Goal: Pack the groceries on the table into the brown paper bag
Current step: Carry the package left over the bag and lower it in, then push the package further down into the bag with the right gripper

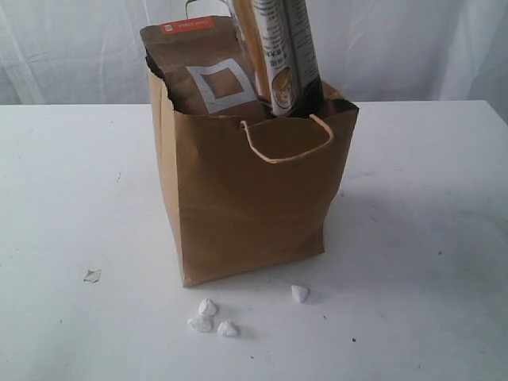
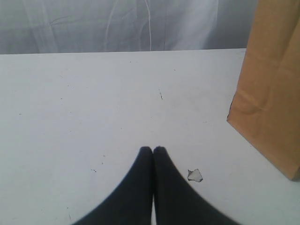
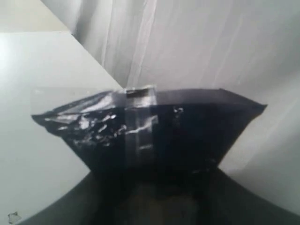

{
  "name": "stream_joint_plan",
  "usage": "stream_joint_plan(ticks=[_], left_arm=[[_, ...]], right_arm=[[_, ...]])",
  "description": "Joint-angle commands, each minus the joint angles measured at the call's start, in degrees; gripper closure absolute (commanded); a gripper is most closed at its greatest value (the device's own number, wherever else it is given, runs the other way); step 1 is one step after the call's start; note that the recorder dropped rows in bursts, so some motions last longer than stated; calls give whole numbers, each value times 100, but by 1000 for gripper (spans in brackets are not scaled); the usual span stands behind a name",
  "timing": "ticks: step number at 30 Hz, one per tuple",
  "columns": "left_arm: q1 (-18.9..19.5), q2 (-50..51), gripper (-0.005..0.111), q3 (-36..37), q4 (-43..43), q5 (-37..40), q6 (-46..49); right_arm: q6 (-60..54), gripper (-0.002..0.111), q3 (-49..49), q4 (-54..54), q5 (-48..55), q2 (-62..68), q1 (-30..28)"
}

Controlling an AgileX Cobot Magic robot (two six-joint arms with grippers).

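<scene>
The brown paper bag (image 1: 254, 198) stands upright mid-table. The brown pouch with orange top (image 1: 205, 67) sticks out of its rim at the left. Beside it the long silver-white noodle packet (image 1: 284, 51) rises out of the bag past the top of the exterior view. In the right wrist view my right gripper (image 3: 154, 176) is shut on that packet's dark crinkled end (image 3: 150, 126). My left gripper (image 2: 153, 151) is shut on nothing, high over the table (image 2: 93, 93), with the bag's side (image 2: 272, 93) off to one side. Neither gripper shows in the exterior view. Other groceries are hidden.
Small white crumbs (image 1: 208, 309) lie in front of the bag, and one more crumb (image 1: 299, 293) lies apart from them. A torn paper scrap (image 1: 92, 275) lies left of the bag, well below my left fingertips (image 2: 194, 175). A white curtain hangs behind.
</scene>
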Motion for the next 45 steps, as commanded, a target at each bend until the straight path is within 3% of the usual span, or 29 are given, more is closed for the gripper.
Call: stream_joint_plan(ticks=[1,9,23,35,45], left_arm=[[13,-27,107,21,5,9,0],[13,-27,107,21,5,9,0],[13,-27,107,21,5,9,0],[13,-27,107,21,5,9,0],[13,-27,107,21,5,9,0]], right_arm=[[-649,108,-425,524,-202,-100,66],[-859,108,-800,524,183,-84,331],[-1185,108,-800,329,1013,336,167],[40,108,-800,212,1195,808,-67],[325,108,-800,184,1471,1115,-169]])
